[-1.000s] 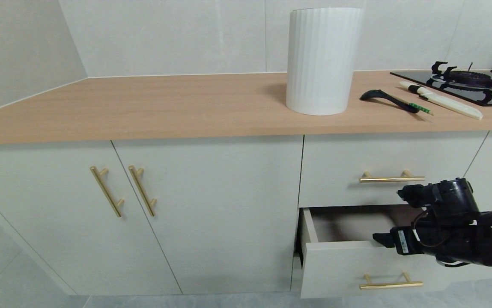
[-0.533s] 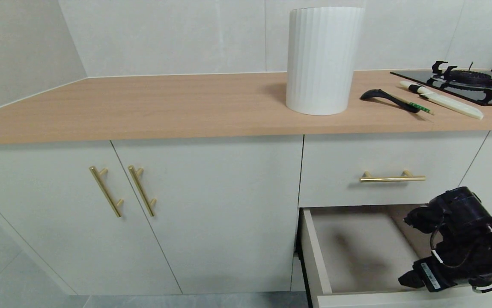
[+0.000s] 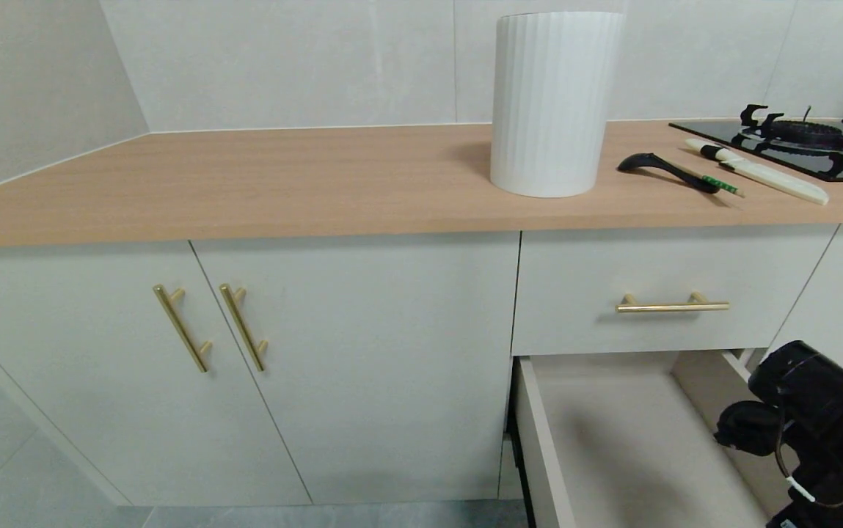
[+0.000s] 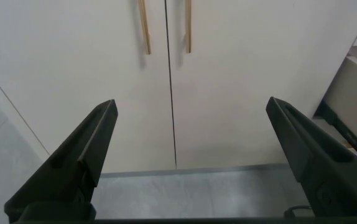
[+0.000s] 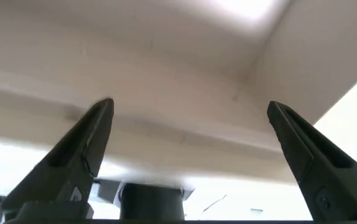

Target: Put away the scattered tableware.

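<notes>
Tableware, a black ladle [image 3: 667, 170], a green-tipped stick [image 3: 723, 185] and a white knife [image 3: 758, 171], lies on the counter [image 3: 282, 183] at upper right, between the canister [image 3: 549, 103] and the hob [image 3: 803, 143]. At lower right the drawer [image 3: 538, 447] stands open. The left gripper [image 4: 191, 106] is released, facing the cupboard doors [image 4: 228, 93], and the right gripper [image 5: 190, 106] is released too.
</notes>
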{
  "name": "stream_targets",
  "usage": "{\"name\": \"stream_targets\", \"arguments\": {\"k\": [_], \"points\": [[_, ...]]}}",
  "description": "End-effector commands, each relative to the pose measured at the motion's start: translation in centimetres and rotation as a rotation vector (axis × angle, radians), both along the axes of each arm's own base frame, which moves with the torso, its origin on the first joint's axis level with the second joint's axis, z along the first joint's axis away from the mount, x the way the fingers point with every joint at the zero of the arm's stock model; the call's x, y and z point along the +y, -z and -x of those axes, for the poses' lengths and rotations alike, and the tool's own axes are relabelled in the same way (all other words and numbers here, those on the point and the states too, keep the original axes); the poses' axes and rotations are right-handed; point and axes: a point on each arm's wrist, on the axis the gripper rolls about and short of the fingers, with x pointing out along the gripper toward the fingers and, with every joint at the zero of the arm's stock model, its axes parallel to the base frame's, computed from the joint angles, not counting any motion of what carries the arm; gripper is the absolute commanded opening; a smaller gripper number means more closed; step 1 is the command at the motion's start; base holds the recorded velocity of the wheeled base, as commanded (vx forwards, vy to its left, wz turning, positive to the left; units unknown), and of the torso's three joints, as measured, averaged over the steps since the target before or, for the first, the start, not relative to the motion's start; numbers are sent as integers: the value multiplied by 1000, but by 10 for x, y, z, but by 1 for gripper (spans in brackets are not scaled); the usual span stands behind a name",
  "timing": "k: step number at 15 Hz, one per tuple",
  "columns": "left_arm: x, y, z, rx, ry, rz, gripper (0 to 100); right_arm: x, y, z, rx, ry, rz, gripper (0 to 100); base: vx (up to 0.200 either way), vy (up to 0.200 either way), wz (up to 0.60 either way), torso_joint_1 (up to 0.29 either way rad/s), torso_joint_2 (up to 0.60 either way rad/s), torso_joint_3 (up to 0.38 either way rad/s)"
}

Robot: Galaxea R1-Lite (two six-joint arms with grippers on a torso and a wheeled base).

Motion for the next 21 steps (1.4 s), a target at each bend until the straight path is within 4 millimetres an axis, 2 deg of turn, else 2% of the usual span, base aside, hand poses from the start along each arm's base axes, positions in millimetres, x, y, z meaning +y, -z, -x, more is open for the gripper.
{"name": "stream_targets", "arguments": {"k": [1, 2, 5, 9, 11, 12, 14, 21], "points": [[0, 0, 0, 1, -1, 0, 100, 2, -3, 0, -22, -9, -7, 100, 0, 0, 0, 0, 0, 0], [0, 0, 0, 1, 1, 0, 100, 3, -6, -2, -44, -6, -14, 100, 0, 0, 0, 0, 0, 0], [0, 0, 0, 1, -1, 0, 100, 1, -34, 4, -186, 14, -80, 100, 0, 0, 0, 0, 0, 0], [0, 0, 0, 1, -1, 0, 100, -6, -91, 29, -459, 80, -237, 100, 0, 0, 0, 0, 0, 0], [0, 0, 0, 1, 1, 0, 100, -8, -112, 38, -551, 121, -298, 100, 0, 0, 0, 0, 0, 0], [0, 0, 0, -1, 1, 0, 100, -11, -134, 49, -647, 145, -356, 100, 0, 0, 0, 0, 0, 0], [0, 0, 0, 1, -1, 0, 100, -12, -162, 51, -742, 207, -438, 100, 0, 0, 0, 0, 0, 0], [0, 0, 0, 1, 1, 0, 100, -11, -165, 49, -758, 203, -499, 100, 0, 0, 0, 0, 0, 0]]}}
